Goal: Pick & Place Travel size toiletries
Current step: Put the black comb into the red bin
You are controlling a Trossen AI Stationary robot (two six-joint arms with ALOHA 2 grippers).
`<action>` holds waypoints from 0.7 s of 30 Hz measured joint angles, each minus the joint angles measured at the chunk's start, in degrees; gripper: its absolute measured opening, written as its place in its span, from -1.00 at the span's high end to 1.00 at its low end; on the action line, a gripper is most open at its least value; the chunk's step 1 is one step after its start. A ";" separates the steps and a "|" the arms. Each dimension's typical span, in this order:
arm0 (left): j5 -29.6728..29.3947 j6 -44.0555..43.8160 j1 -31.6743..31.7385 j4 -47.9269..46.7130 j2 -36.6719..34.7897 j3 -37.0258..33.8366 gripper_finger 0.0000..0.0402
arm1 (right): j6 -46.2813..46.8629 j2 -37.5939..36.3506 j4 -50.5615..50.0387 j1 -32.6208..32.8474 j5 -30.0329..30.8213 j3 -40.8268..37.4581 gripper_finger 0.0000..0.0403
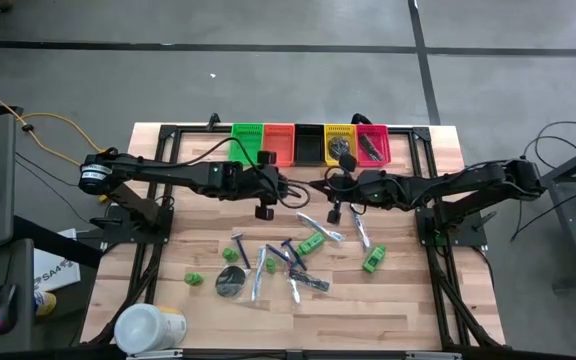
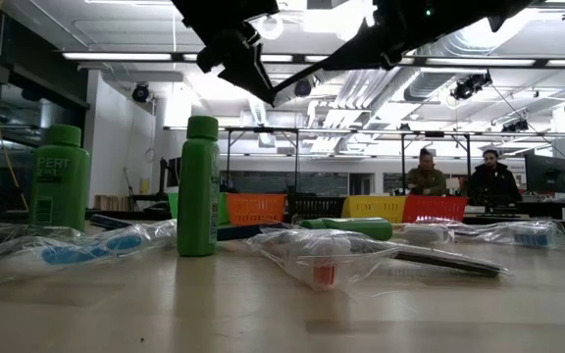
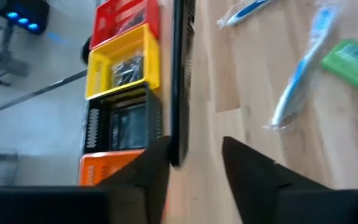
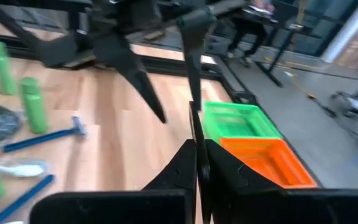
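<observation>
The toiletries lie loose on the wooden table: green mini bottles (image 1: 312, 243) (image 1: 373, 259), blue razors (image 1: 290, 252), wrapped toothbrushes (image 1: 360, 232) and a dark grey disc (image 1: 231, 283). In the low view two green bottles stand upright. My left gripper (image 1: 268, 190) hangs above the table's far middle, open and empty; its own view (image 3: 194, 162) looks toward the bins. My right gripper (image 1: 331, 190) hangs opposite it, fingers shut (image 4: 197, 155), with a thin black comb between them. Both are clear of the table.
A row of bins stands along the far edge: green (image 1: 247, 138), orange (image 1: 279, 143), black (image 1: 309, 143), yellow (image 1: 340, 145) and red (image 1: 373, 145); yellow and red hold dark pieces. A large white tub (image 1: 149, 328) lies at the near left corner. People sit in the room beyond (image 2: 488, 181).
</observation>
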 joint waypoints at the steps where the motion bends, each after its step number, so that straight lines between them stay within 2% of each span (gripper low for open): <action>1: -1.02 -0.22 0.01 -0.24 0.00 0.00 0.16 | -0.01 0.00 -0.16 0.00 0.84 0.00 0.96; 4: -2.98 -0.44 0.00 -1.04 -0.01 0.03 0.08 | -0.01 -0.05 -1.01 0.00 4.20 0.00 0.96; 9: -6.07 -3.73 0.02 -6.85 -2.14 0.07 0.09 | 2.69 -2.48 -8.21 -1.74 14.31 0.00 0.96; 18: -6.85 -10.34 0.01 -16.57 -5.54 0.06 0.24 | 15.51 -9.79 -21.65 -16.48 17.64 0.00 0.96; 21: -7.11 -10.92 0.02 -16.45 -5.80 -1.45 0.28 | 18.42 -10.85 -23.65 -22.13 17.65 -0.83 0.96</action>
